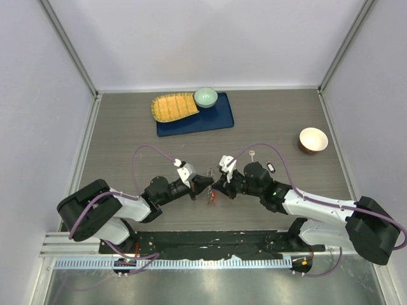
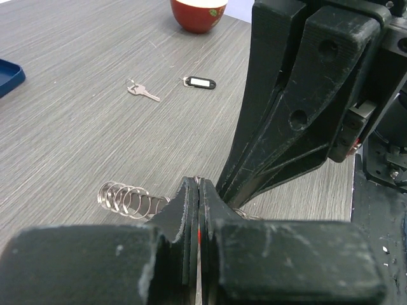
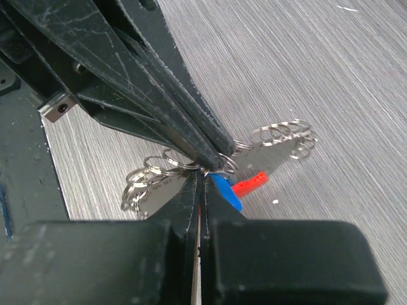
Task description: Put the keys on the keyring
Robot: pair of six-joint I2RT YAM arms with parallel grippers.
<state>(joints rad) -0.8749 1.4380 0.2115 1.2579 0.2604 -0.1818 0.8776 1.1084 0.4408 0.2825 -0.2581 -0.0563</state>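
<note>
My two grippers meet tip to tip over the table's near middle. The keyring (image 1: 210, 196) hangs between them, a bunch of grey metal rings (image 3: 157, 169) with flat metal plates. The left gripper (image 1: 205, 184) is shut on a ring at its tip (image 2: 198, 181), with a red sliver between its pads. The right gripper (image 1: 217, 186) is shut on the same bunch (image 3: 203, 177). The blue key head (image 3: 227, 192) and a red plastic piece (image 3: 250, 183) hang just beside the right fingertips. A coil of rings (image 2: 124, 199) sticks out towards the back.
A bare silver key (image 2: 144, 91) and a black tag (image 2: 200, 82) lie on the table beyond. A red-brown bowl (image 1: 313, 140) stands at the right. A blue tray (image 1: 216, 117) with a yellow mat and a green bowl (image 1: 205, 96) is at the back.
</note>
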